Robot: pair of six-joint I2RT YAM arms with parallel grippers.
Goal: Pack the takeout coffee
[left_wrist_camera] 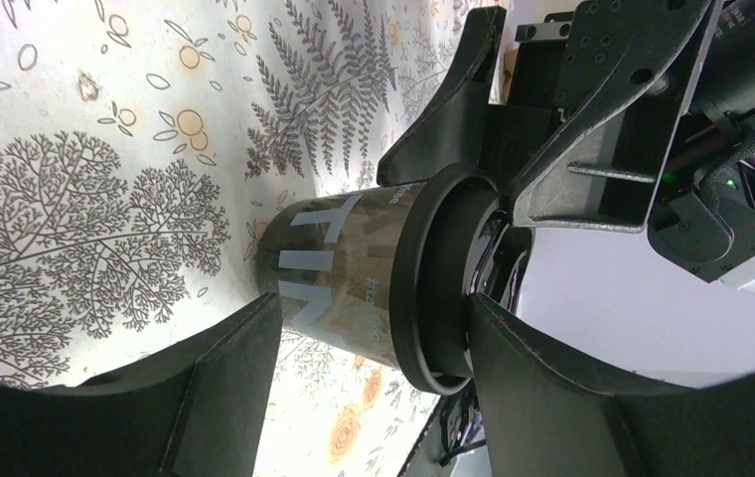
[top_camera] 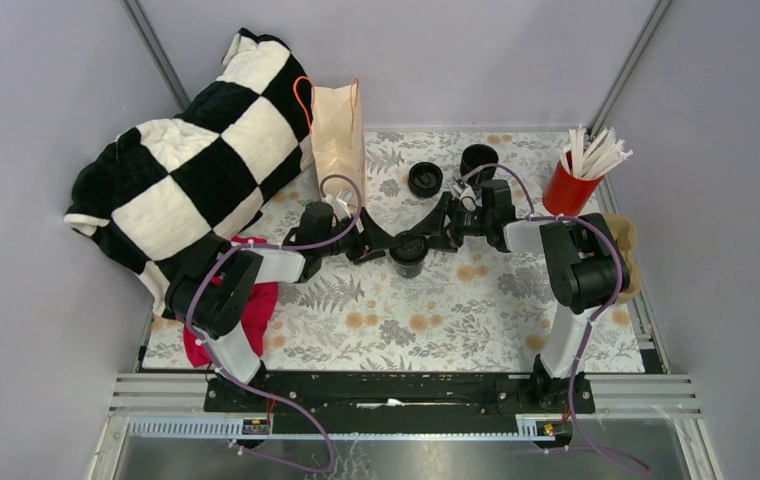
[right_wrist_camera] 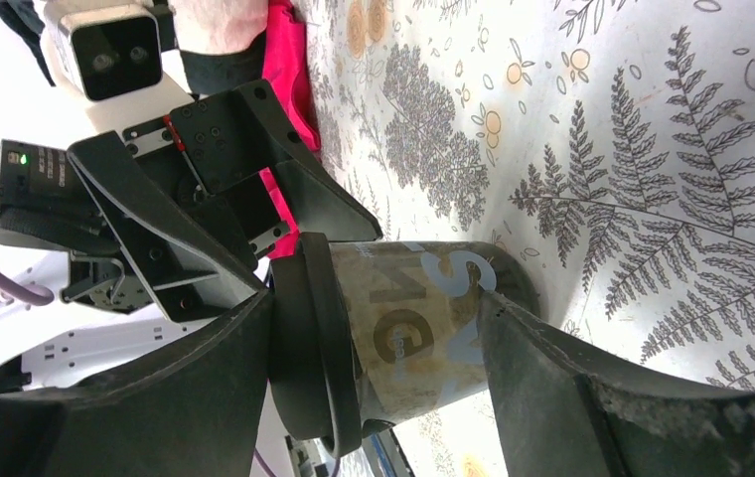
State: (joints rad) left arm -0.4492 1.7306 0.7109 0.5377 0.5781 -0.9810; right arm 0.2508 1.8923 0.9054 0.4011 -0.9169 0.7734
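coffee cup (top_camera: 408, 250) upright at centre of mat (top_camera: 436, 330). left gripper (left_wrist_camera: 376, 298) at its 9, right gripper (right_wrist_camera: 376, 303) at its 3, jaws wide around it; can't tell if either pinches. open mat toward 6, bag (top_camera: 339, 135) at 11.

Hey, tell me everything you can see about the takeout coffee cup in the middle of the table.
The takeout coffee cup is small and dark, paper by the look, with pale lettering and brownish print on its side. A round black lid, plastic-looking, sits on its top. The cup stands upright on the floral tablecloth, mid-table. The left gripper and the right gripper flank it closely from opposite sides; whether either touches it is unclear.
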